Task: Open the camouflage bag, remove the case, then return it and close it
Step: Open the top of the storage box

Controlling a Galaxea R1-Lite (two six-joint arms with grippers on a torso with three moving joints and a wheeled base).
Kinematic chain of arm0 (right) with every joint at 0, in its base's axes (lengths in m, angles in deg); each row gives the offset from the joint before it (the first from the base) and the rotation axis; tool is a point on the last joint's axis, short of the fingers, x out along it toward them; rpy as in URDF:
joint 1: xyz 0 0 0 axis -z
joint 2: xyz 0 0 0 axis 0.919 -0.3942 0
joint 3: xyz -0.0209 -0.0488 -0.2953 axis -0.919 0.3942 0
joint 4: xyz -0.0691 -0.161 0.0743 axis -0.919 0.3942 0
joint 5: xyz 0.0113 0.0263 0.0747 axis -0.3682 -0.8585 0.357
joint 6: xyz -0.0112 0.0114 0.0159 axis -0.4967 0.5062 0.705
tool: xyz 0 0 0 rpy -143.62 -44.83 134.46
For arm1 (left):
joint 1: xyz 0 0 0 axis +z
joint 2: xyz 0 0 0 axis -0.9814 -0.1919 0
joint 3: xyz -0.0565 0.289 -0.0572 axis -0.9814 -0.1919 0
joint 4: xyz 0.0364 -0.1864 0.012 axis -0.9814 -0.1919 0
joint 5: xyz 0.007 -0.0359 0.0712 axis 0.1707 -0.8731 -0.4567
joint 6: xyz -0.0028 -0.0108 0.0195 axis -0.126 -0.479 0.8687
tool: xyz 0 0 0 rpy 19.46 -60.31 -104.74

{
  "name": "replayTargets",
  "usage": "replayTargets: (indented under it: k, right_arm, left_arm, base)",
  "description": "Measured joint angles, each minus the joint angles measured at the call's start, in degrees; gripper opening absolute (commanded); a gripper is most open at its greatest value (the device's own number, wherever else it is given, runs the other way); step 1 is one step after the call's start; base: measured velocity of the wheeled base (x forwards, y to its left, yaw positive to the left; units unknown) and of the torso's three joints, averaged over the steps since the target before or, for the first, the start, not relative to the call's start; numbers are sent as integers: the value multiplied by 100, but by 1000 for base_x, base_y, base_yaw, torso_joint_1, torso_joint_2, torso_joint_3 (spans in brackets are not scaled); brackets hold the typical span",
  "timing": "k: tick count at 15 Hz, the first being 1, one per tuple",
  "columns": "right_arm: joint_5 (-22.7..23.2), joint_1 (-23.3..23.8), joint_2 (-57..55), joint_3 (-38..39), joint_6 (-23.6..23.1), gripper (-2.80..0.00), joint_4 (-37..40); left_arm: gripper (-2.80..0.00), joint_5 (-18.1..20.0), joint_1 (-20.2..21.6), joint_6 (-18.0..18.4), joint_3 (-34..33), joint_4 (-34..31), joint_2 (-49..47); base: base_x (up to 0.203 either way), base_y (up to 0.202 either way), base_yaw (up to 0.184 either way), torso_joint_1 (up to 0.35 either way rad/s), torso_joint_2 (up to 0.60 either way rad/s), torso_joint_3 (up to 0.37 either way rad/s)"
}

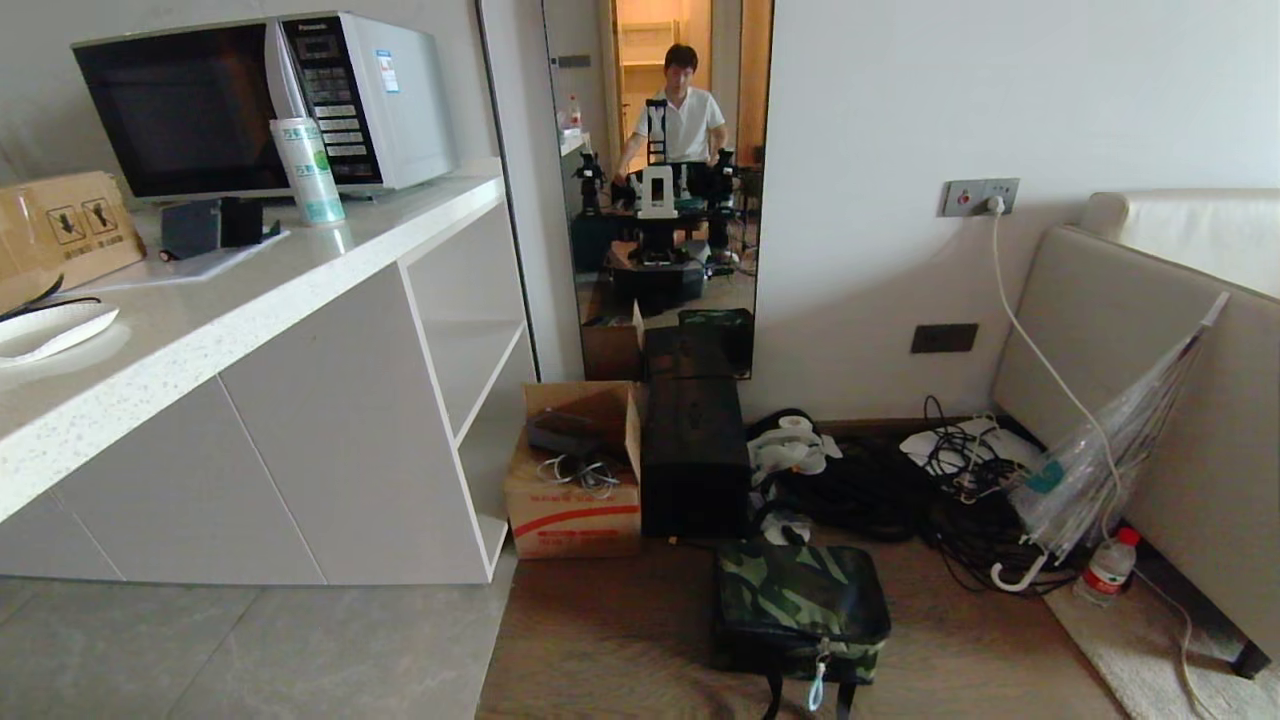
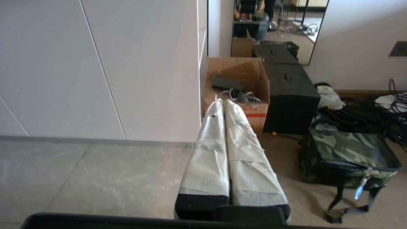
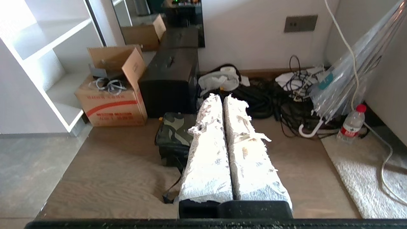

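Bag position, head view: the camouflage bag [image 1: 800, 608] sits zipped on the wood floor, just in front of the taller black box [image 1: 692, 455], with the cardboard box [image 1: 573, 475] on that box's other side by the white cabinet [image 1: 300, 430]. Lid down flat, white zipper pull [image 1: 818, 685] hanging off the near edge, so the zip faces the robot and should be reachable from above. The case is not visible; presumably inside the bag. Neither arm shows. A person appears in the mirror [image 1: 660, 180] behind the black box.

Left wrist view: left gripper [image 2: 222, 103], wrapped fingers [image 2: 210, 149] pressed together, holding nothing, hanging above the floor well short of the bag [image 2: 346, 152], pointing towards the cardboard box [image 2: 237, 86]. Reads as parked.

Right wrist view: right gripper [image 3: 222, 97] likewise empty, padded fingers [image 3: 244, 146] tight against each other, held back short of the bag [image 3: 175, 133], which lies ahead to the left, partly hidden behind them, in front of the black box [image 3: 170, 84]. Opening not yet begun; this arm looks better placed for the zip.
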Motion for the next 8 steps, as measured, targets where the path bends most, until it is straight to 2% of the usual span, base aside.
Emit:
replayTargets:
  k: [8]
  right_arm:
    - [2, 5, 0, 0, -3, -280, 2]
  left_arm:
    - [-280, 2, 0, -23, 0, 2, 0]
  base:
    - [0, 0, 0, 3, 0, -192]
